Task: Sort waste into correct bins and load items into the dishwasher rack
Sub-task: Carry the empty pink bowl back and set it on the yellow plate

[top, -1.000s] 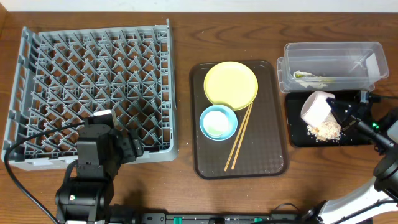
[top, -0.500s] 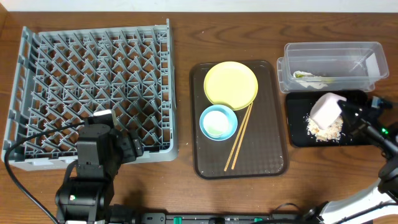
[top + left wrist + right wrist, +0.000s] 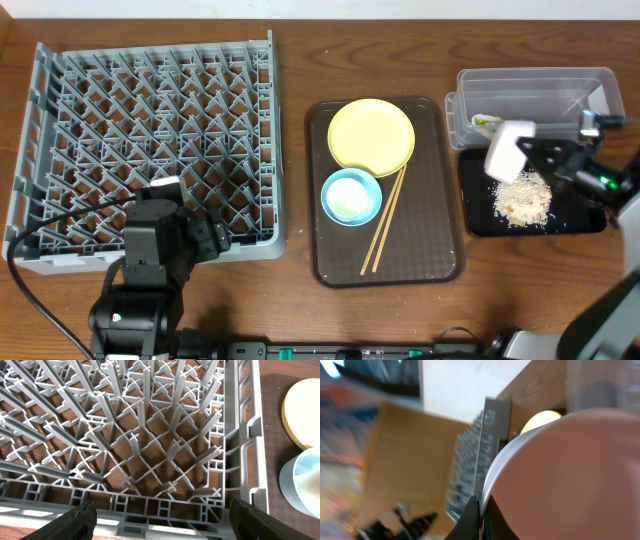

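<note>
White bowl, tipped on its side, is gripped at the rim by the right claw, which is closed on it above the far edge of the black tray. Rice-like crumbs lie heaped on that tray just beside the bowl. The clear tub behind holds the green-and-yellow wrapper.

On the brown serving tray rest the yellow plate, the blue bowl and the chopsticks. The left claw hangs spread wide and empty at the near wall of the grey rack.

Likely hazards:
- A rim-only grip on a tilted bowl may slip in transit.
- Clinging crumbs could drop on the bench.
- The bowl sits near the tub wall and could nudge it.
</note>
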`<state>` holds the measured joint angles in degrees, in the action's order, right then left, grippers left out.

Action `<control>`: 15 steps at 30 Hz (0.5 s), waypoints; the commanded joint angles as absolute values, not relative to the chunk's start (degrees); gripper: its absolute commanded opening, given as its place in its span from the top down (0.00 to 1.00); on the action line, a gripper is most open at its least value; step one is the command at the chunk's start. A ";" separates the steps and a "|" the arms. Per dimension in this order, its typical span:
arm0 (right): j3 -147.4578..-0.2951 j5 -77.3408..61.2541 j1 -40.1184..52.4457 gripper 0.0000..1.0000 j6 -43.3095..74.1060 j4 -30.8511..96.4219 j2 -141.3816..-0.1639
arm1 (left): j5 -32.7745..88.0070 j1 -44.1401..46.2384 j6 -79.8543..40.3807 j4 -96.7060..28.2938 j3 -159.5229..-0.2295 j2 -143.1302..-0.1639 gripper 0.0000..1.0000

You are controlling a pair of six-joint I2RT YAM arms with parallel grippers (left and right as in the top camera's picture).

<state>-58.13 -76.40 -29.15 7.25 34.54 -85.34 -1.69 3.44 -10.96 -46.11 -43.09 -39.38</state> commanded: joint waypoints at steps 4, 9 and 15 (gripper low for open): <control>-58.46 -44.77 -11.42 0.99 7.33 31.53 -76.03 | -2.00 3.57 -11.70 -46.19 -44.49 -39.22 0.14; -58.46 -22.92 5.52 0.99 2.48 25.85 -77.10 | -2.00 3.57 -11.70 -46.19 -44.49 -39.22 0.14; -58.46 -9.21 19.88 0.99 -3.55 15.57 -84.33 | -2.00 3.57 -11.70 -46.22 -44.49 -39.22 0.14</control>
<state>-58.13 -22.35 15.42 0.73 17.72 -80.79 -1.69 3.44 -10.96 -46.11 -43.09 -39.38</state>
